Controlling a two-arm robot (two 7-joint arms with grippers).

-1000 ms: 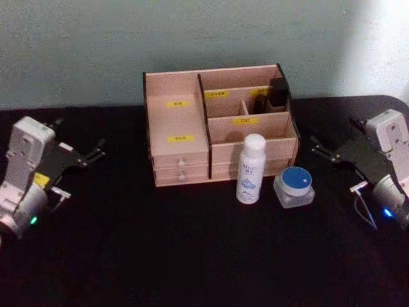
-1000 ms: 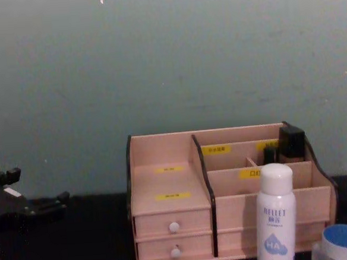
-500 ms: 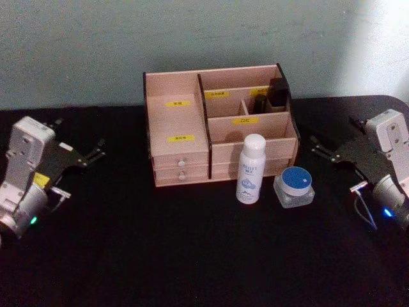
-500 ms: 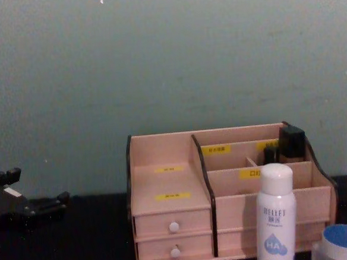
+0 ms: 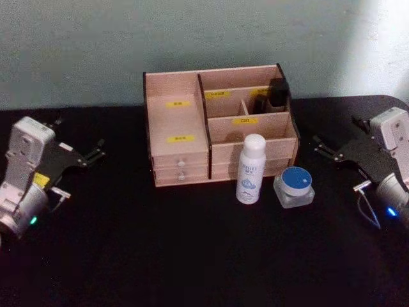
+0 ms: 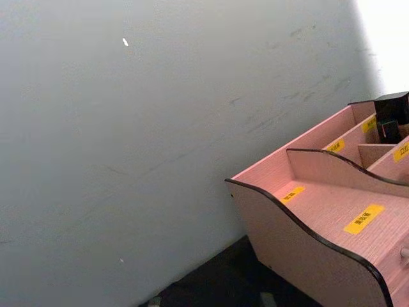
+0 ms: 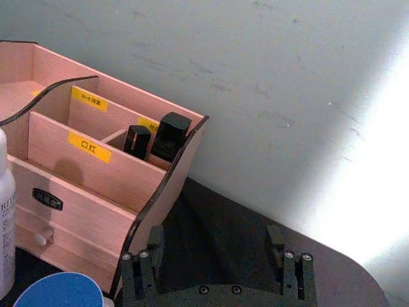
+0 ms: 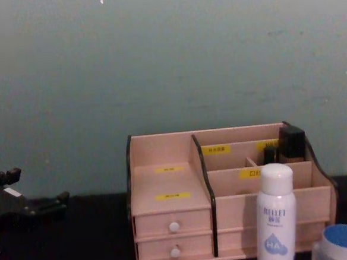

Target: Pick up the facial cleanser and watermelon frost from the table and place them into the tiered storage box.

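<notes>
The facial cleanser, a tall white bottle, stands upright on the black table just in front of the tiered storage box; it also rises at the lower right of the chest view. To its right sits the watermelon frost, a squat clear jar with a blue lid. My left gripper rests open at the table's left, far from both. At the table's right my right gripper is open, a short way to the right of the jar; its fingers stand wide apart.
Two small black bottles stand in the box's back right compartment. Yellow labels mark the compartments, and small drawers with white knobs face me. A pale wall runs close behind the box. Bare black tabletop spreads in front.
My right gripper has drifted slightly to the right, away from the jar. The bottle, the jar, the box and my left gripper have not moved.
</notes>
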